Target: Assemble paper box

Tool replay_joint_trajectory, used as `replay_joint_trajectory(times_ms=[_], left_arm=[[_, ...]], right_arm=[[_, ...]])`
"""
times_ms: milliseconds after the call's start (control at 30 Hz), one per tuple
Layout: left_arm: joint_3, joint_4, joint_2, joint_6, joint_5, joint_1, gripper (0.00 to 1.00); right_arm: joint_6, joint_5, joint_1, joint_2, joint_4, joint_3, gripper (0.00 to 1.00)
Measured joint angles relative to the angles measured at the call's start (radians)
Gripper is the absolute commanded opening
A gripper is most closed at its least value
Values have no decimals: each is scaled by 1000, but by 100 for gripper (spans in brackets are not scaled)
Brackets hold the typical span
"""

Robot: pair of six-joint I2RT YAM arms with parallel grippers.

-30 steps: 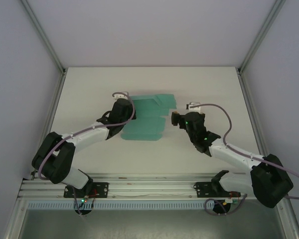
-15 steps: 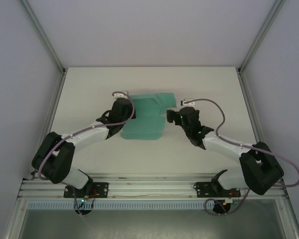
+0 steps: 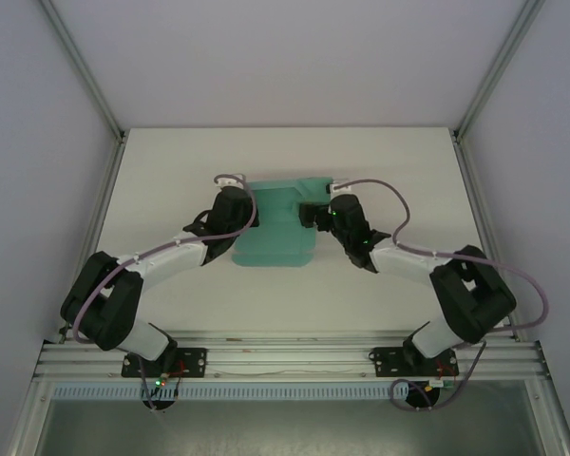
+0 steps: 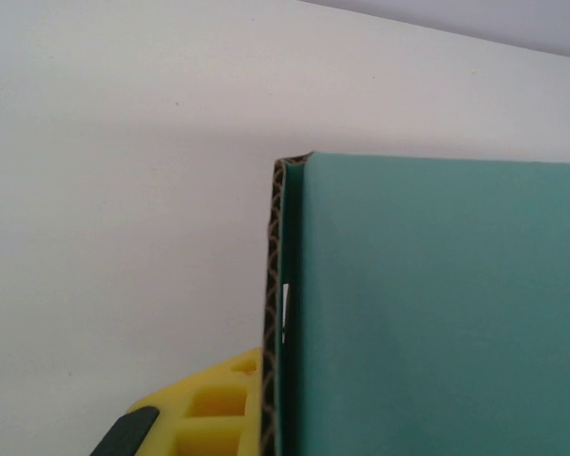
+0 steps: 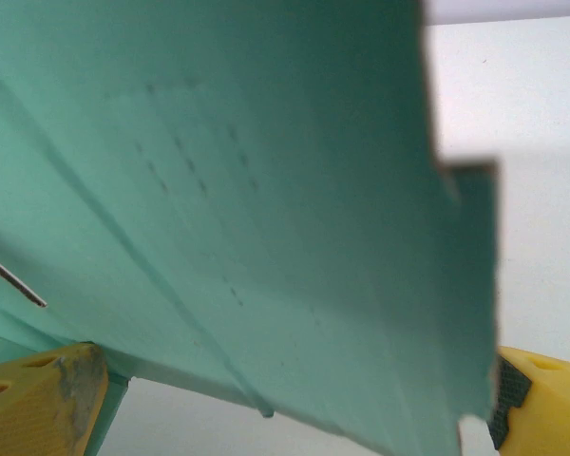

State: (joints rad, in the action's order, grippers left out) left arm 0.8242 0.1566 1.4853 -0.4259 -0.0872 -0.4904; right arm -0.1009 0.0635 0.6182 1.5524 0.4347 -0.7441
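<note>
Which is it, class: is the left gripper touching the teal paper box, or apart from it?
Touching. Left wrist view: a yellow finger of the left gripper sits flush against the paper box, no gap.

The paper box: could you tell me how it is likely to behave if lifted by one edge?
The paper box is probably light, being thin card. Its corrugated edge in the left wrist view suggests some stiffness, yet it would likely bend along the creases and dotted lines in the right wrist view. Being flat-sided, it should slide, not roll.
</note>
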Motion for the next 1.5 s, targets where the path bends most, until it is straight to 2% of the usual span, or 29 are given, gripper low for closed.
replay_joint_trajectory(times_ms=[133, 267, 400, 500, 600, 667, 767, 933, 1133, 1333, 1500], left_arm=[[0, -19, 1, -3, -8, 5, 0], [0, -19, 1, -3, -14, 6, 0], [0, -19, 1, -3, -14, 6, 0], [0, -19, 1, 1, -14, 7, 0], [0, -19, 4, 9, -6, 7, 0], [0, -18, 5, 20, 5, 8, 0], [0, -16, 5, 36, 24, 9, 0], [0, -11, 5, 54, 50, 9, 0], [0, -10, 5, 62, 85, 9, 0], [-1, -8, 5, 62, 110, 9, 0], [-3, -9, 5, 63, 110, 9, 0]], right_arm=[[12, 83, 36, 32, 23, -14, 100], [13, 94, 43, 10, 4, -15, 100], [21, 90, 42, -111, -53, 11, 100], [28, 31, 18, -241, -103, 46, 100], [26, -102, -84, -334, -168, 65, 100], [24, -231, -186, -357, -211, 65, 100], [27, -441, -326, -358, -266, 62, 94], [51, -747, -463, -304, -368, -10, 83], [130, -968, -516, -191, -446, -140, 75], [230, -1089, -517, -64, -541, -248, 73], [343, -1220, -519, -26, -612, -264, 72]])
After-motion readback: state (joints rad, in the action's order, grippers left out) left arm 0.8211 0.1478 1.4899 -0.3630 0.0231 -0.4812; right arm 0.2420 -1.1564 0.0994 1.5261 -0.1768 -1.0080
